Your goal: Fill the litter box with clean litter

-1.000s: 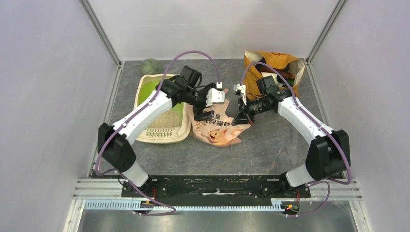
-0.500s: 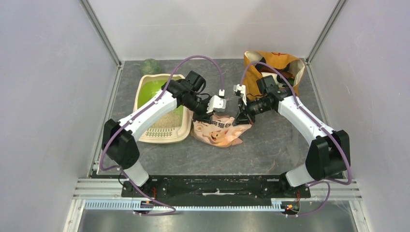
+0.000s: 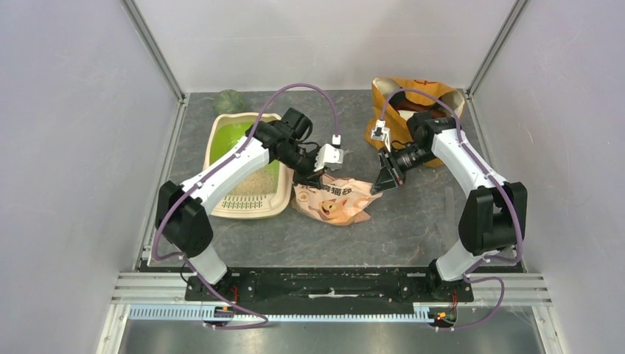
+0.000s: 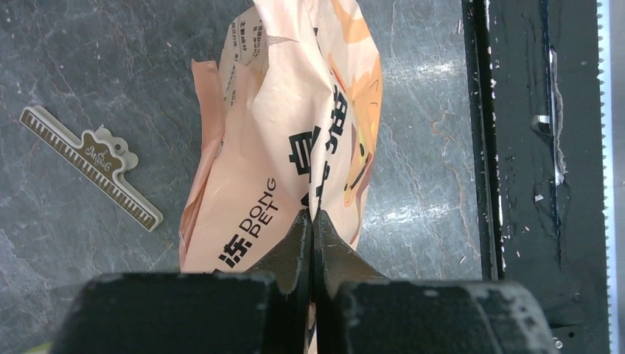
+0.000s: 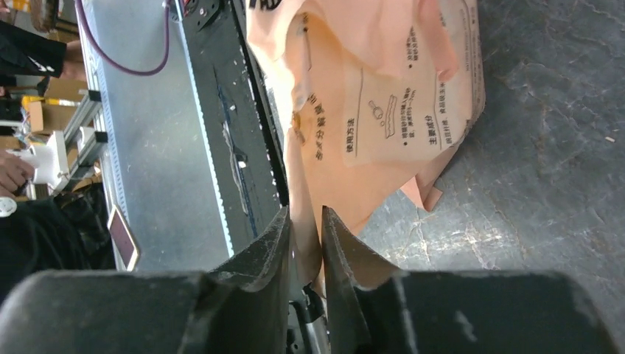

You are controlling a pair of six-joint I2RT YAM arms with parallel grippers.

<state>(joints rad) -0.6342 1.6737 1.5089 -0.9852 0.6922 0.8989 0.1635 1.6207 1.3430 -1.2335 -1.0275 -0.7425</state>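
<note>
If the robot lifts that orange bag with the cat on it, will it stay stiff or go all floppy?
Probably floppy: the peach-orange printed plastic bag lies crumpled and creased, folding where the left tool pinches it. It looks fairly flat, so likely light. Its glossy film might slip from a weak pinch.

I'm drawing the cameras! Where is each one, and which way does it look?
Top: high behind the bases, looking down on both arms, litter box, orange bag.
Left wrist: on the left arm, looking past the shut left gripper at the bag.
Right wrist: likewise, past the open right gripper.
All share the bag.
</note>
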